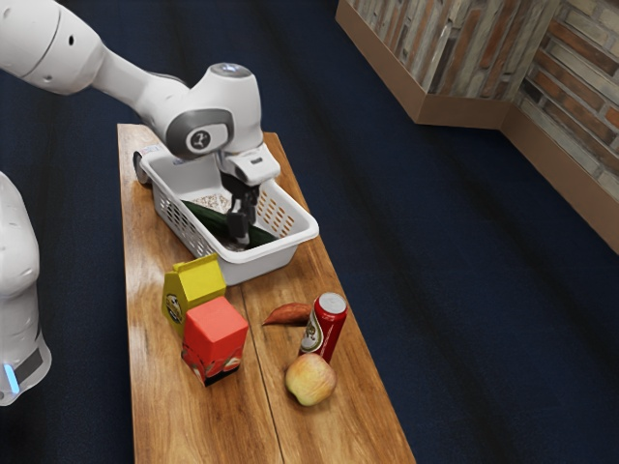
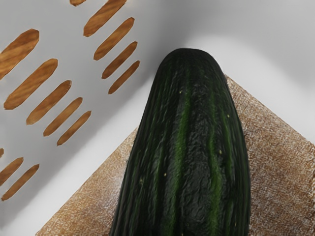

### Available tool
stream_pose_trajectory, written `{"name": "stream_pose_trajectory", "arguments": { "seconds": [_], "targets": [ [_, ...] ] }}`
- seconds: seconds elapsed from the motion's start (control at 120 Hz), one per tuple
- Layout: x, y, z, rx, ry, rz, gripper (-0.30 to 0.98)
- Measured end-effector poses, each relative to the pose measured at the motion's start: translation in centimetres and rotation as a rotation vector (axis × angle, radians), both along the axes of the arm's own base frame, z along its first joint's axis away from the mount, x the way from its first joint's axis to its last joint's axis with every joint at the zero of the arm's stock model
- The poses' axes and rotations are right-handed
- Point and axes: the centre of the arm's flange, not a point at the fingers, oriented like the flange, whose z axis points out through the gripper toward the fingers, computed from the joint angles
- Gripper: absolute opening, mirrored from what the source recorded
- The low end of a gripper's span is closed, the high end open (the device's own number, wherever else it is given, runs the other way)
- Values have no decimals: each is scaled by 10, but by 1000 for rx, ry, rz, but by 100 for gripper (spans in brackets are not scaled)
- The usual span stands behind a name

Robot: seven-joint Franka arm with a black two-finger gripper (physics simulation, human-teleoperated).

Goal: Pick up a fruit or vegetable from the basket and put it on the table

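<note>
Cucumber (image 2: 189,147) is seen in the white basket (image 1: 259,266), with the black gripper (image 1: 243,232) lowered to it. Whether it is grasped or left loose cannot be told from either view.

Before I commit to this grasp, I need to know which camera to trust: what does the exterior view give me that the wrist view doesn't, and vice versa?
Exterior view: my gripper reaching into the basket; outside it, the yellow carton, red carton, red can, sweet potato and apple.
Wrist view: close detail of the cucumber, its pale green streaks and small specks.
Both: the cucumber, and the basket's slotted side.
</note>
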Motion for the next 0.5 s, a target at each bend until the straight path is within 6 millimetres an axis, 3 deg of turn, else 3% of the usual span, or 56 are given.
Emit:
{"name": "stream_pose_trajectory", "arguments": {
  "seconds": [0.167, 0.5],
  "targets": [
    [-4, 2, 2, -11, -25, 21, 43],
    [-7, 12, -10, -18, -16, 53, 52]
  ]
}}
